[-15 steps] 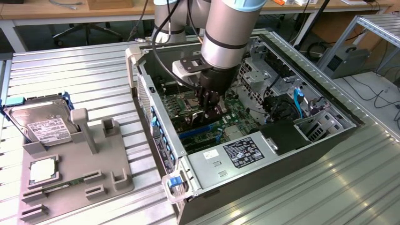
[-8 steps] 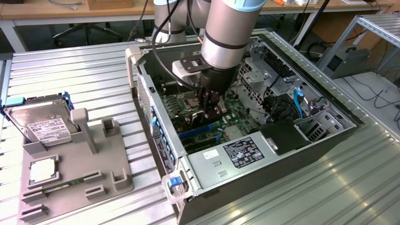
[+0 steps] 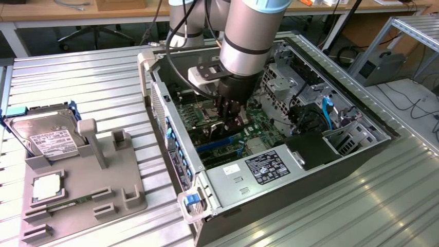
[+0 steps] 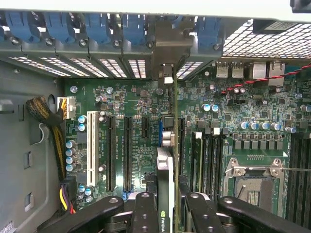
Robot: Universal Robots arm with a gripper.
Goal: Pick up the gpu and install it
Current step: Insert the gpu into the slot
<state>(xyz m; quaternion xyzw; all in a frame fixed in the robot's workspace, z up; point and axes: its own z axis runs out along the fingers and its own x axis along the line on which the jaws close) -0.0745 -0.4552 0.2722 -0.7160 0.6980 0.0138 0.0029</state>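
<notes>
1. one open computer case (image 3: 288,211) lay on its side on the ribbed metal table (image 3: 82,77), and the arm (image 3: 250,31) reached down into it.
2. on the exterior view's left, beside the case, sat a grey fixture (image 3: 82,195) holding a hard drive (image 3: 44,136), well apart from the work.
3. the motherboard (image 4: 131,97) covered the case floor.
4. the gpu (image 4: 165,165) stood on edge over the motherboard, in line with the expansion slots (image 4: 111,150), its far end up by the blue latches (image 4: 97,24). we could not tell whether its lower edge had met a slot.
5. the gripper (image 4: 165,206) was clamped on the gpu, with one of its fingers (image 4: 146,213) against each flat face.
6. we judged the card light and stiff but fragile. its thin board would tip easily, so a square hold on the flat faces, clear of the connector edge, seemed right.
7. the exterior view gave us the arm's reach and the fixture. the wrist view gave us the card's edge set against the slots, which the arm covered from outside.
</notes>
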